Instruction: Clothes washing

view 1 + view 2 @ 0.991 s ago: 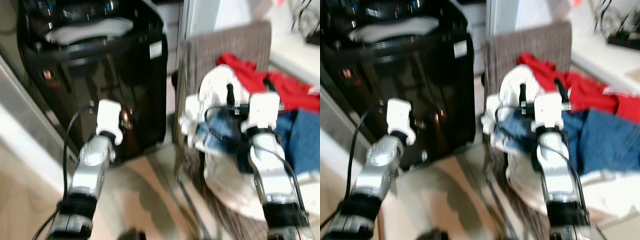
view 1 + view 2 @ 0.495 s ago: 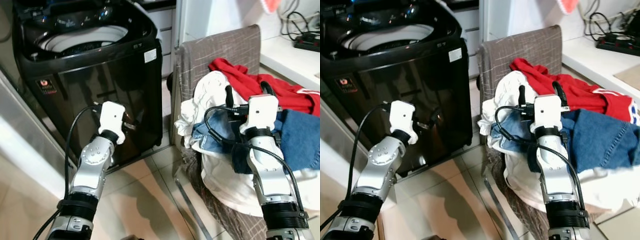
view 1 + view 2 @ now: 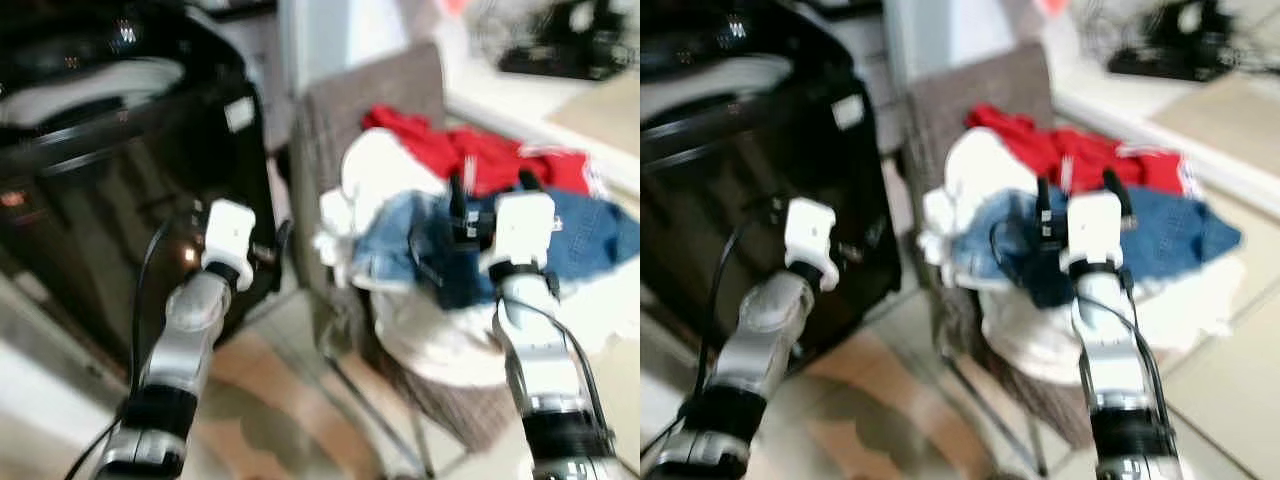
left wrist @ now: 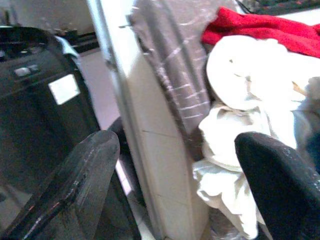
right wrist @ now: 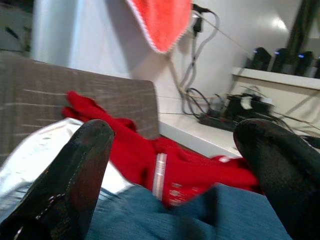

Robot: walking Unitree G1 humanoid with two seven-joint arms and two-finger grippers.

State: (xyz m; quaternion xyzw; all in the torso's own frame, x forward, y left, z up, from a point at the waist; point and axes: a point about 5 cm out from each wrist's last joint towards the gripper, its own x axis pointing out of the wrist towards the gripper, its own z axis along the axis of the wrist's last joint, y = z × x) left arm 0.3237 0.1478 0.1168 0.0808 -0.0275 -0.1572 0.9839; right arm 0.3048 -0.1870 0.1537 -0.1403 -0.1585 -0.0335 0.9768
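Right pincer [image 3: 490, 187] open, seemingly above jeans [image 3: 590, 232]

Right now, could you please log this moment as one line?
left gripper: open, idle | right gripper: open over jeans | clothes on chair | washer beside

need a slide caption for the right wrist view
Open right end effector poised over the chair's laundry pile: red garment lying behind blue denim, grey chair back behind.

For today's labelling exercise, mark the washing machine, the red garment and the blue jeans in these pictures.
washing machine [image 3: 110, 230], left eye view, on its dark front panel.
red garment [image 5: 195, 175], right wrist view, on the rumpled cloth behind the jeans.
blue jeans [image 3: 1170, 235], right eye view, on the denim atop the pile.
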